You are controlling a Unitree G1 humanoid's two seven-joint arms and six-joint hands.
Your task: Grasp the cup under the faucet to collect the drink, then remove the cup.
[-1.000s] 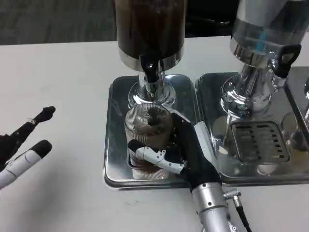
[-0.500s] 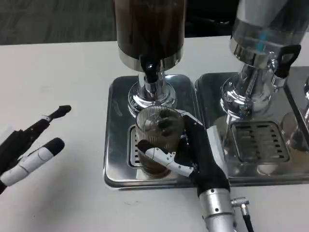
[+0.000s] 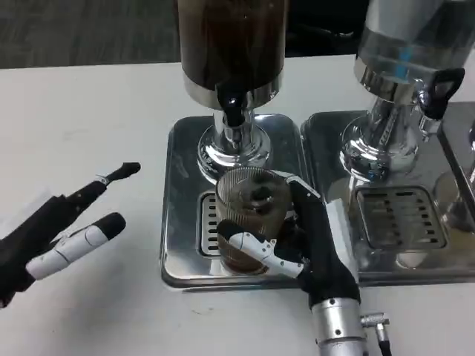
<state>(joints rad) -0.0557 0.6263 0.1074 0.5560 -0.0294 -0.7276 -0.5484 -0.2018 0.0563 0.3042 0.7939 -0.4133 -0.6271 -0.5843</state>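
Observation:
A ribbed clear cup [image 3: 250, 215] with dark drink in its bottom stands on the drip tray [image 3: 178, 215], just below and in front of the black faucet [image 3: 232, 111] of the dark drink dispenser [image 3: 231, 44]. My right hand [image 3: 308, 241] grips the cup from its right side, with white and black fingers wrapped across the front. My left hand [image 3: 63, 237] hovers over the table at the left, fingers stretched out and apart, holding nothing.
A second dispenser [image 3: 404, 52] with a black tap [image 3: 438, 89] stands at the right on its own steel tray [image 3: 401, 222] with a slotted grate. White table stretches to the left of the trays.
The cup and my right hand have shifted right and slightly toward me on the tray. My left hand has moved right, closer to the tray.

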